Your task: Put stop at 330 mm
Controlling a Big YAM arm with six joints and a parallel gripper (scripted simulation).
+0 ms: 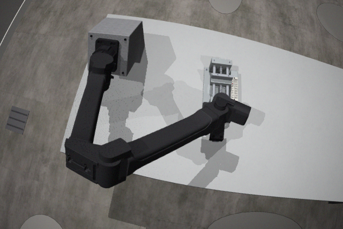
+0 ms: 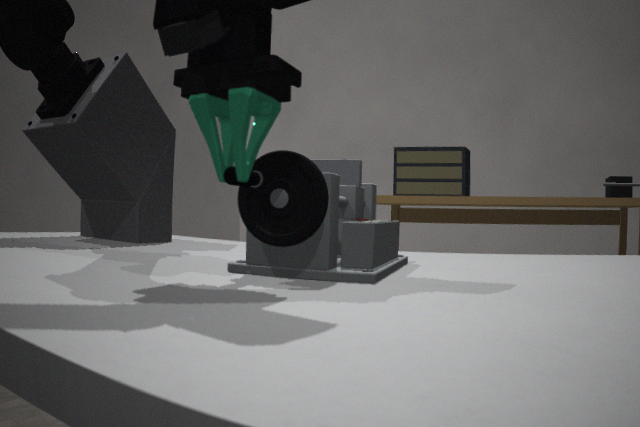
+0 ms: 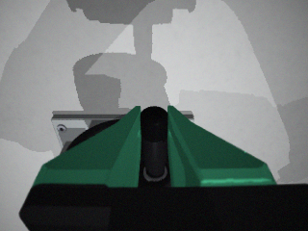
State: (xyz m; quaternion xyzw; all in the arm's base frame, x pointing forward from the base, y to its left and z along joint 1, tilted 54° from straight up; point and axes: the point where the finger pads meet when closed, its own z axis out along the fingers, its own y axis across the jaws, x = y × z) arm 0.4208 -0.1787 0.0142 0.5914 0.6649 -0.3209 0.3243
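The black handwheel (image 2: 299, 218) faces the exterior view on the front of the grey stop device. Its black handle (image 2: 230, 174) (image 3: 154, 146) sits at the wheel's upper left in that view. My gripper (image 2: 237, 179) (image 3: 154, 115), with green fingers pointing down, is shut on the handle, one finger on each side. In the top view the stop's carriage block (image 1: 221, 78) sits on the guide rods between the end blocks, beside the pale scale (image 1: 235, 89). The scale numbers are too small to read. The arm hides the wheel in that view.
The device's base plate (image 1: 206, 83) (image 2: 305, 270) lies on the white table (image 1: 282, 126) (image 2: 491, 350). The grey block (image 1: 135, 46) (image 2: 129, 153) carries the arm's base. A wooden bench (image 2: 506, 201) with a drawer cabinet (image 2: 429, 171) stands in the background.
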